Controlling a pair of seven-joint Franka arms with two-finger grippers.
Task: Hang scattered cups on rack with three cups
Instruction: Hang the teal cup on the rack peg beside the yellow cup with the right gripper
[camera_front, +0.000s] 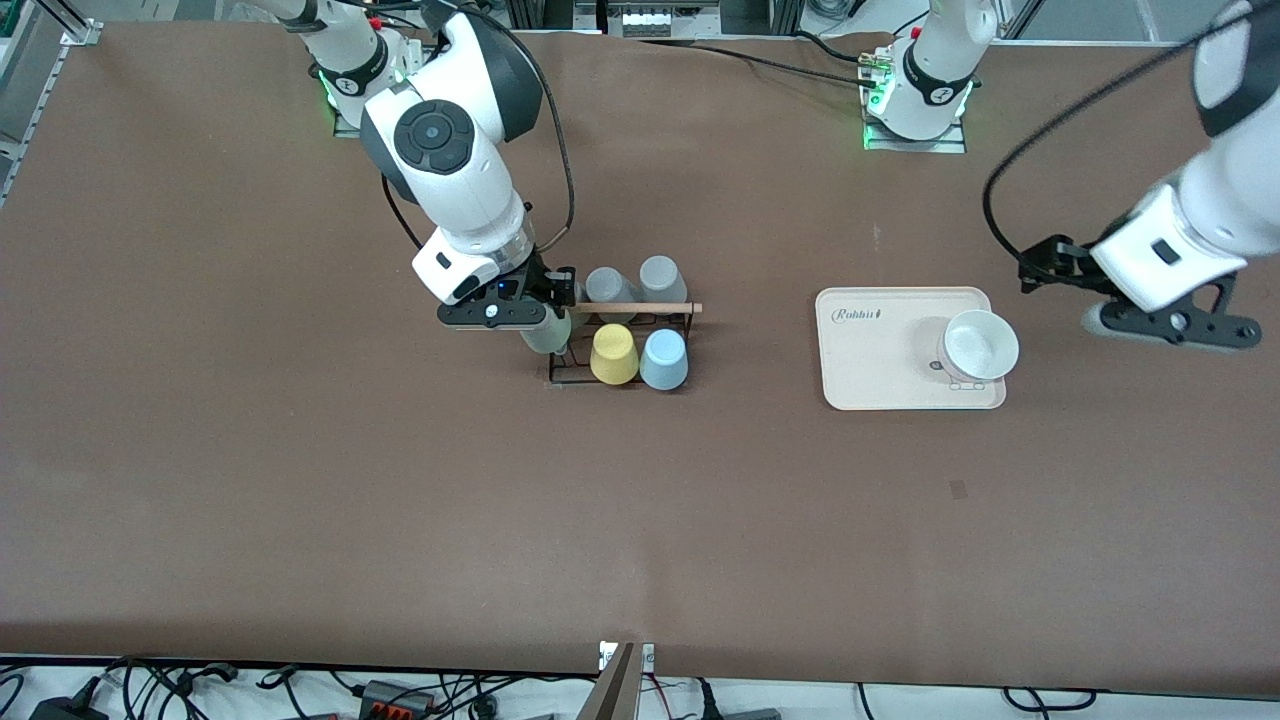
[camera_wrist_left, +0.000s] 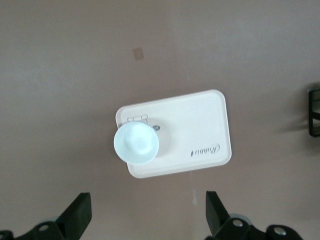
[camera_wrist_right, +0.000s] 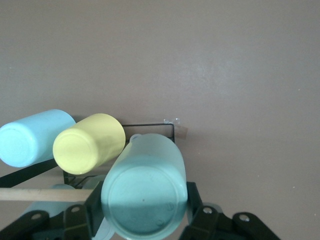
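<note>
Now right gripper (camera_front: 548, 312) clenched on the mint cup (camera_wrist_right: 145, 192), upside-down over the rack's (camera_front: 622, 345) free peg beside the yellow cup (camera_front: 613, 354). Left gripper (camera_wrist_left: 145, 215) spread wide, waiting above the tray (camera_wrist_left: 200, 132).

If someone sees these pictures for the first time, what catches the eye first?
The right gripper holds a mint green cup upside down over the end of the black rack, beside the yellow cup and blue cup. The left gripper waits open near the beige tray with its white bowl.

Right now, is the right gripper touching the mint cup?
Touching. The right wrist view shows the right gripper with a finger pressed against each side of the mint cup, upside down over the rack.
</note>
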